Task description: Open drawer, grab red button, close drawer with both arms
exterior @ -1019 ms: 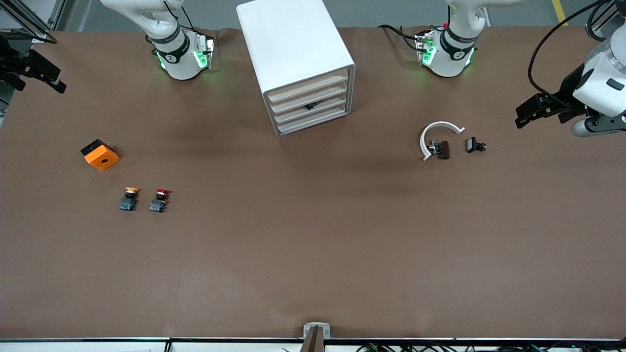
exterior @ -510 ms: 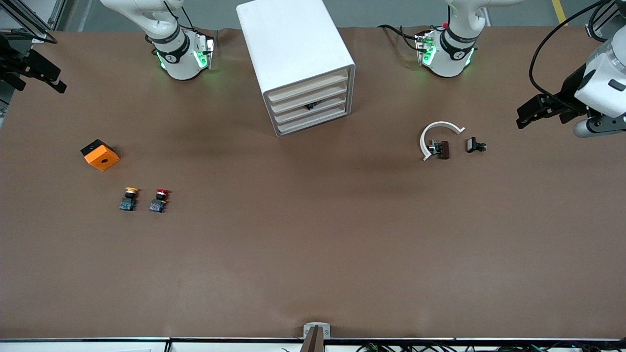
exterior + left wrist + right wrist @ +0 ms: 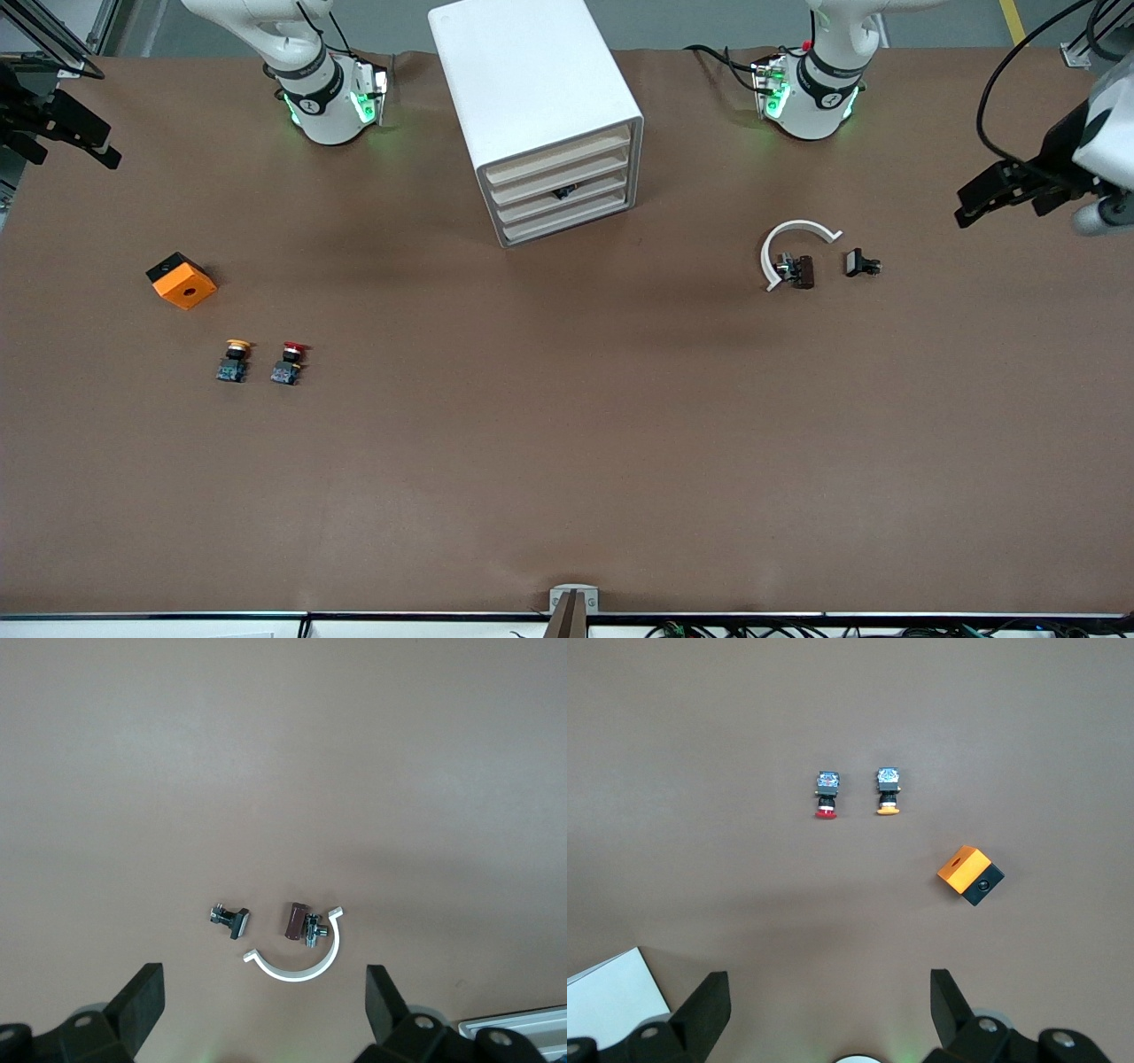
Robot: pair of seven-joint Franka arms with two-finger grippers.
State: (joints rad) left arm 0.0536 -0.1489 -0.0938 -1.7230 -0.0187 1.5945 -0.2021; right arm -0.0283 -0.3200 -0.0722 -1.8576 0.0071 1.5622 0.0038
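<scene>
Front view, red button (image 3: 290, 361) beside yellow button (image 3: 234, 361), orange cube (image 3: 181, 280) near

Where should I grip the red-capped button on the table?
Come straight down on the red-capped button with jaws across its black neck, between cap and bluish-grey base. It lies on its side, apart from the yellow-capped button beside it, probably leaving finger room.

orange cube (image 3: 182, 280) near right arm's end | yellow button (image 3: 234, 361) nearer the camera | white ring (image 3: 793, 246) around brown part (image 3: 803, 271) | black clip (image 3: 860, 263) beside | brown worktop (image 3: 567, 443)
</scene>
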